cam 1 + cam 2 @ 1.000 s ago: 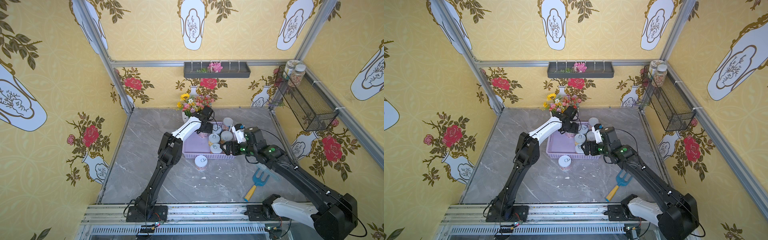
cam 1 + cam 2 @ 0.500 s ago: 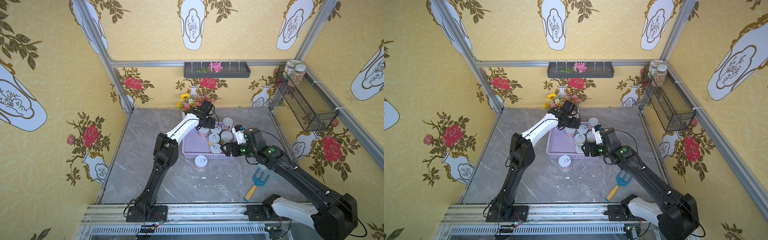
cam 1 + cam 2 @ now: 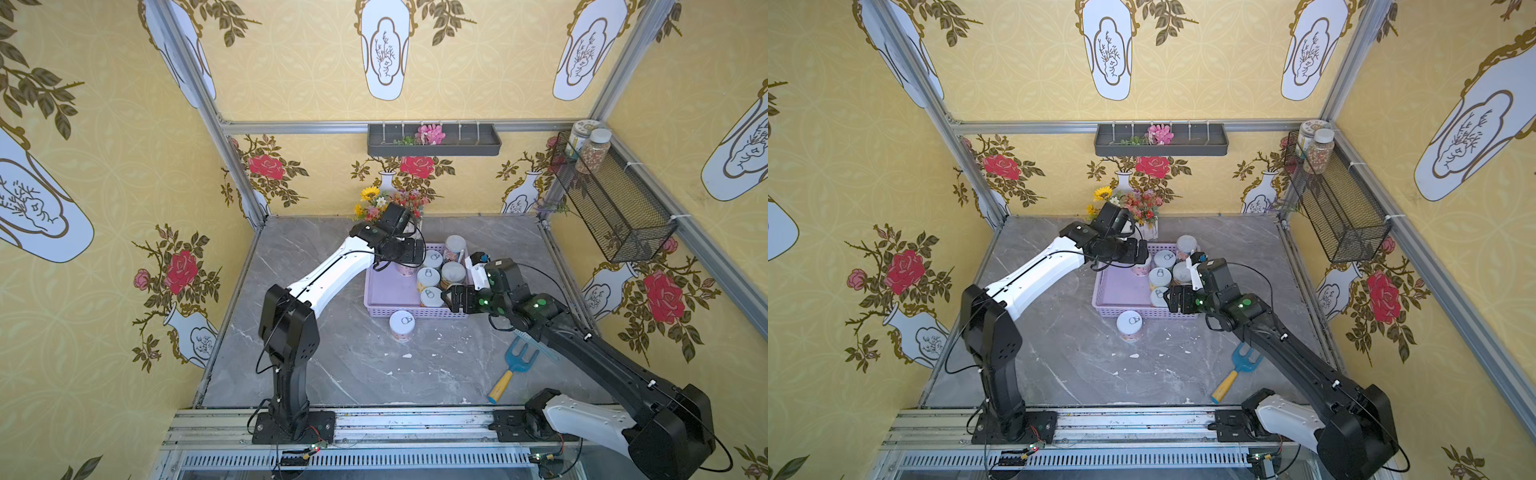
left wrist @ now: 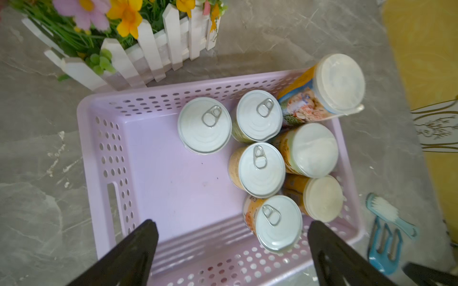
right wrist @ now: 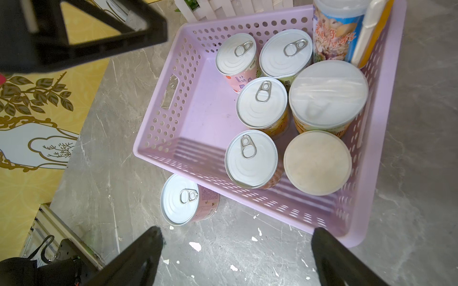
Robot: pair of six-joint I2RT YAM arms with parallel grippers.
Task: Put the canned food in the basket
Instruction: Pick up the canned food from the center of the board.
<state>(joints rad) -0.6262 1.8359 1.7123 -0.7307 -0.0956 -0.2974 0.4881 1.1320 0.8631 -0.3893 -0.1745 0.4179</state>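
Basket (image 3: 384,291) holds seven cans (image 4: 204,125); the eighth, a pull-tab can (image 3: 402,325), stands outside at its six o'clock. Left gripper (image 4: 231,222) and right gripper (image 5: 237,229): both released, empty. Next move, presumably: grasp that can.

From high at the front, we look steeply down in both top views onto the whole marble table (image 3: 361,365). Our wrist cameras hang close above the lavender basket (image 4: 106,148), facing down, and both share its canned food (image 5: 250,158).
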